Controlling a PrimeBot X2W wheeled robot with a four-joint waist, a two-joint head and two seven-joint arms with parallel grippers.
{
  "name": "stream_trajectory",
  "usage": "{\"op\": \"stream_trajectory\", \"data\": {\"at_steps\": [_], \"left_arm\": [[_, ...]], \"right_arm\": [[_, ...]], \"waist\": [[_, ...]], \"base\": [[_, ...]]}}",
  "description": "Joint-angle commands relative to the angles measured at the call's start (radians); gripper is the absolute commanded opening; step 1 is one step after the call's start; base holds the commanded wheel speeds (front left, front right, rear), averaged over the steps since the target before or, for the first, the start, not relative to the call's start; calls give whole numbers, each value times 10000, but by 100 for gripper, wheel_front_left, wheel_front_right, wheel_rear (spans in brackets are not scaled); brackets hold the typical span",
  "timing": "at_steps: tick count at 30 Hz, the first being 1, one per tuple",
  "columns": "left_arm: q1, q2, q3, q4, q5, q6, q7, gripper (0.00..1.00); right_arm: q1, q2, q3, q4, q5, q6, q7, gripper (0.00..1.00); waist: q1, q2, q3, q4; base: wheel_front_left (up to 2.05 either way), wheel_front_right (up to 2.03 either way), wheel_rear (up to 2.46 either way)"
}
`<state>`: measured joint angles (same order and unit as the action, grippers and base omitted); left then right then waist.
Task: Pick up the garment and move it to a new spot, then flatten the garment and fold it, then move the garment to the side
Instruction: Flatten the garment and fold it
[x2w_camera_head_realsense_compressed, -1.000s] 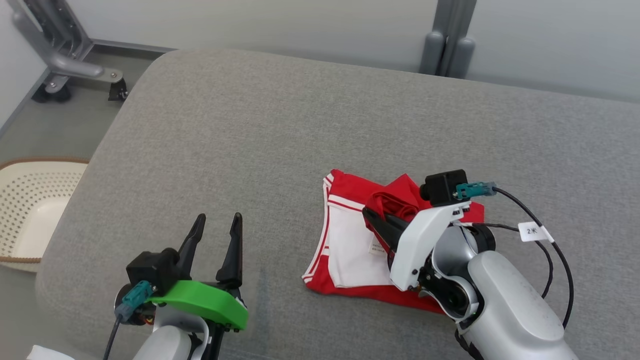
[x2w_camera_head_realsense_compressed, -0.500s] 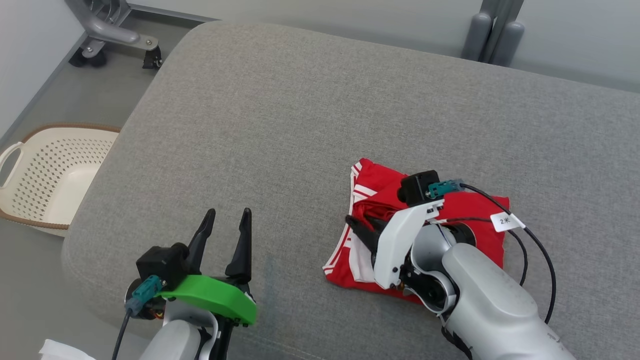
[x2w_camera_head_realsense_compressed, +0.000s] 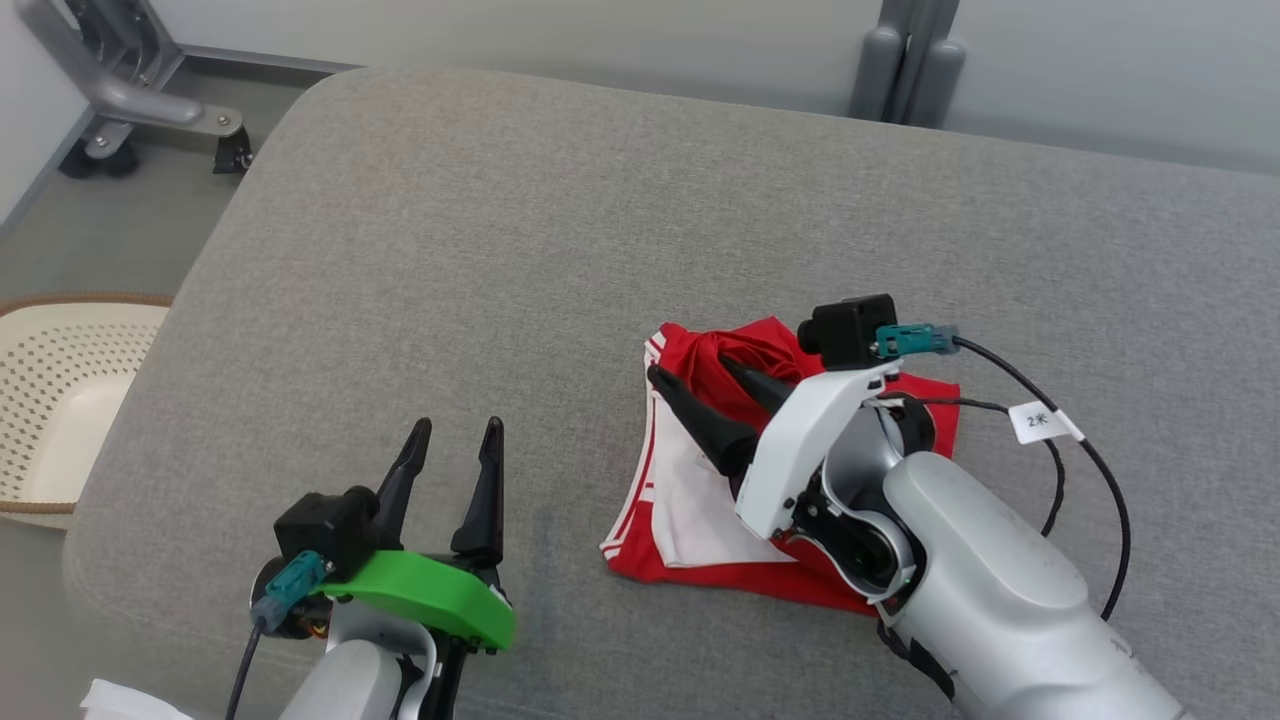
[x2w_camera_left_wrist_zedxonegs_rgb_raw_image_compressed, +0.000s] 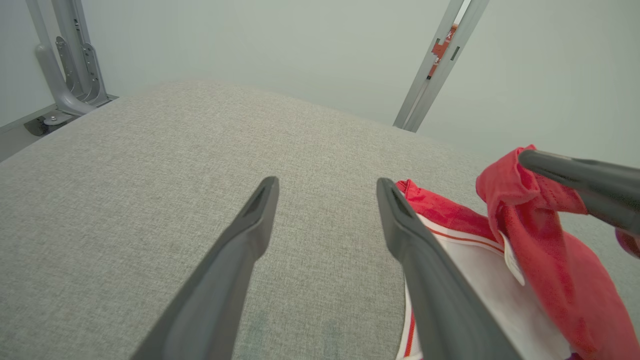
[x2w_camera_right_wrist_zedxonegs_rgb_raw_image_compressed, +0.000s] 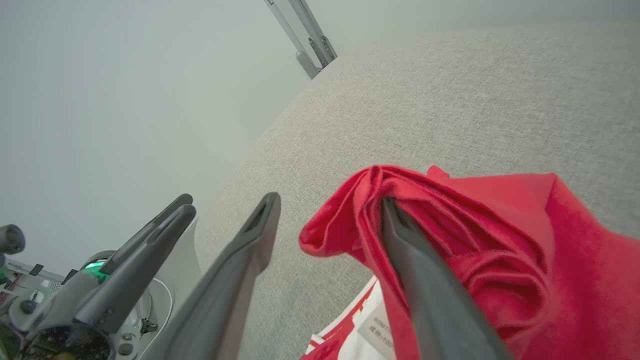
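Right fingers (x2w_camera_head_realsense_compressed: 700, 422): spread wide just above the bundle and clamping nothing. One finger runs under a raised fold of red cloth, which drapes over it rather than being pinched. To this onlooker, so wide a spread suits letting the fold go, not carrying it.

Red T-shirt (x2w_camera_head_realsense_compressed: 690, 505): partly folded into a compact bundle, with a white sleeve panel edged in red stripes uppermost on its left side and a small white tag showing beside it. It lies on the cushion right of the middle, near the front edge and partly under the right arm.

Raised fold (x2w_camera_right_wrist_zedxonegs_rgb_raw_image_compressed: 380, 200): the one untidy part, propped up by the finger beneath it. It would likely drag the bundle open if the arm pulled away carelessly.

Left fingers (x2w_camera_head_realsense_compressed: 482, 490): open and empty, low over bare fabric well to the left of the shirt and pointing away from the robot. They seem parked clear so the right arm can work alone.

Grey cushion (x2w_camera_head_realsense_compressed: 450, 230): broad and upholstered with a rounded corner, mostly bare around the shirt.

Laundry basket (x2w_camera_head_realsense_compressed: 60, 400): cream and perforated, on the floor off the cushion's left edge, well apart from the shirt.

Stage: the folding looks still under way, and the sideways placement appears not to have begun.
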<state>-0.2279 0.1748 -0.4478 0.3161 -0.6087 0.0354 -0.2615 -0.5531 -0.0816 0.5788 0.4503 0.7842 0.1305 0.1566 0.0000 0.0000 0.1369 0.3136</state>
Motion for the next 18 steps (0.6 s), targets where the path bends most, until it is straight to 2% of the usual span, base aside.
{"op": "stream_trajectory", "data": {"at_steps": [1, 4, 10, 14, 18], "left_arm": [[4, 38, 47, -13, 82, -32, -40, 100], [32, 74, 69, -38, 83, -17, -36, 100], [-44, 88, 43, -47, 94, -40, -35, 100], [-143, 39, -34, -20, 106, -84, -32, 100], [-115, 65, -33, 3, 78, -54, -32, 100]], "right_arm": [[208, -169, 33, -209, 27, 3, -20, 100], [394, -480, 121, -544, -150, 3, 228, 100], [720, -595, 320, -710, -488, 3, 561, 100], [676, -459, 141, -660, -718, 3, 385, 100], [595, -606, -257, -668, -1071, 3, 75, 100]], "waist": [[0, 0, -93, -259], [0, 0, -126, -477], [0, 0, -115, -684], [0, 0, -117, -602], [0, 0, -161, -503]], "base": [[0, 0, 0], [0, 0, 0], [0, 0, 0], [0, 0, 0], [0, 0, 0]]}}
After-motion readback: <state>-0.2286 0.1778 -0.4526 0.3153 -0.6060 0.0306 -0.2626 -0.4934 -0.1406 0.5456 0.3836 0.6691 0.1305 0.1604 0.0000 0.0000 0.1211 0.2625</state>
